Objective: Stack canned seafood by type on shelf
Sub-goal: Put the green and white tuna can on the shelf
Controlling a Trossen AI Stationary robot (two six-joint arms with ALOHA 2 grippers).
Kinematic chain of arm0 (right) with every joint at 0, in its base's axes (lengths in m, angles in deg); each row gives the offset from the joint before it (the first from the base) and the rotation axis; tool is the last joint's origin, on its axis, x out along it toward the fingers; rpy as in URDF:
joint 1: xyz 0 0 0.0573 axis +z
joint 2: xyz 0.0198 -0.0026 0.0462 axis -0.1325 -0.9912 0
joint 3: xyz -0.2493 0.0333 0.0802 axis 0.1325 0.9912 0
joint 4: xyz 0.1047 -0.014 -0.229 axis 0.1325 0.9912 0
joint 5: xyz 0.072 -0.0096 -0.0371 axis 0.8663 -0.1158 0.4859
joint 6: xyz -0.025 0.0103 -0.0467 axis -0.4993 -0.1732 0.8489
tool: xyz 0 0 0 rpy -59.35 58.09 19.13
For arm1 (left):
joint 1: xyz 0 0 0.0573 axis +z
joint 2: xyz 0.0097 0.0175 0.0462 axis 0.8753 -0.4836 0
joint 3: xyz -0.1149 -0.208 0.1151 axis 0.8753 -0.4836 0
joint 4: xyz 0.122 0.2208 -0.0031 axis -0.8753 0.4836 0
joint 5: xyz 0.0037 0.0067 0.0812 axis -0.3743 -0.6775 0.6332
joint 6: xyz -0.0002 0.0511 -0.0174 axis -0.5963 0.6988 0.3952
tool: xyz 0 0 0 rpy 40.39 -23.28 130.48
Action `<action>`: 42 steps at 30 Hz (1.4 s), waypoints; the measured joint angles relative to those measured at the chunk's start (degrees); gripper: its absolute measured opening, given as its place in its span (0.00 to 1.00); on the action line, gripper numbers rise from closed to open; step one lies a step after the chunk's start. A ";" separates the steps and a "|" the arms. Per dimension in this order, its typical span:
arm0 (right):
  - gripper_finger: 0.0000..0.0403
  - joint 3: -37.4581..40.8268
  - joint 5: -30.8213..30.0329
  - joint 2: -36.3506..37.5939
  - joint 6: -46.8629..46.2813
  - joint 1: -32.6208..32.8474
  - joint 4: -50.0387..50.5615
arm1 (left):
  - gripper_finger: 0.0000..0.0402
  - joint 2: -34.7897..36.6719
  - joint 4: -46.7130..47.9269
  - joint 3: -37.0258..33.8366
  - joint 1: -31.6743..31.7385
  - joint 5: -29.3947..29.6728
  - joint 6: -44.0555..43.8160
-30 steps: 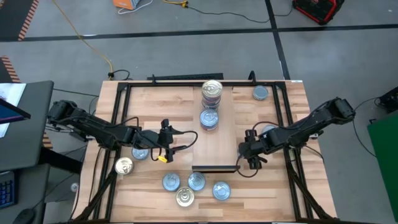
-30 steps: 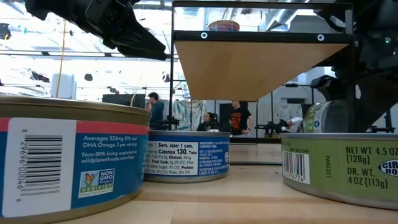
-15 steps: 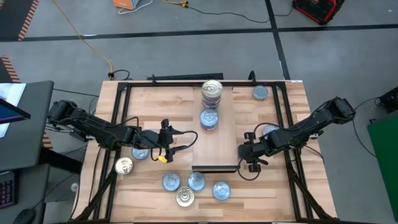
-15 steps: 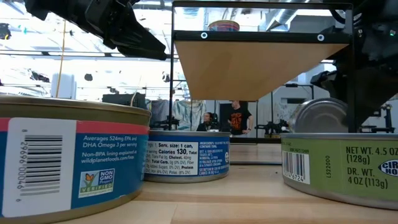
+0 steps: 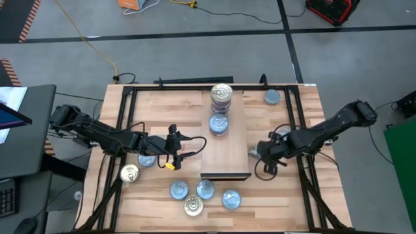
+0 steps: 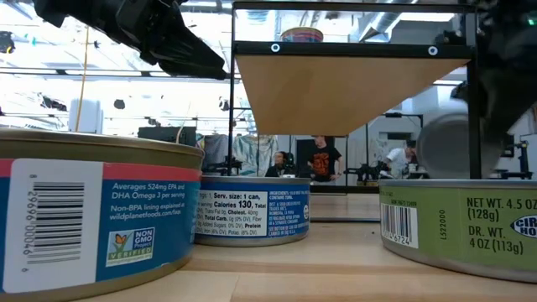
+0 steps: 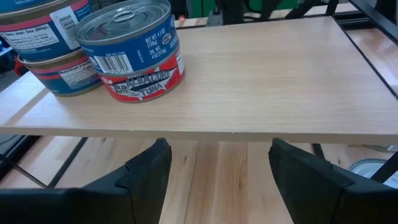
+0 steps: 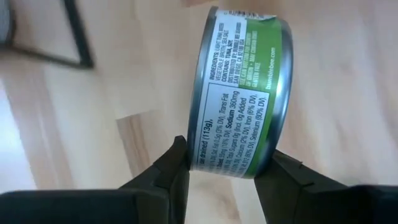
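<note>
The right gripper (image 8: 221, 171) clamps one green-labelled tin (image 8: 244, 93) beside the shelf (image 5: 229, 146), which carries two stacks (image 5: 220, 110). The left gripper (image 5: 174, 153) waits open. Eight tins (image 5: 205, 190) lie on the table (image 5: 182, 104).

Readable bits: blue tin (image 6: 101, 226) says "NON GMO VERIFIED", middle tin (image 6: 252, 211) "Calories 130", green tin (image 6: 457, 222) "NET WT. 4.5 OZ", shelf tin (image 7: 134, 53) "ALBACORE TUNA".

Right tool (image 5: 260, 151) is clamped on a green-labelled tin (image 8: 242, 121); left tool (image 5: 174, 155) hovers with fingers spread apart.
</note>
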 joint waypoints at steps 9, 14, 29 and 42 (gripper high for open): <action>0.43 -11.01 -10.39 4.33 -6.29 -2.02 18.31 | 0.64 0.00 -0.37 0.00 0.00 0.00 -0.11; 0.43 -14.78 -11.26 6.01 -3.86 -3.40 18.11 | 0.64 -0.01 -0.35 0.00 0.00 0.00 -0.22; 0.43 -16.97 -3.00 11.64 -0.15 -3.80 -7.05 | 0.64 -0.02 -0.34 0.00 0.00 0.00 -0.24; 0.43 -16.95 17.45 -2.68 7.89 -6.05 -22.99 | 0.64 -0.01 -0.45 0.00 0.00 0.00 -0.52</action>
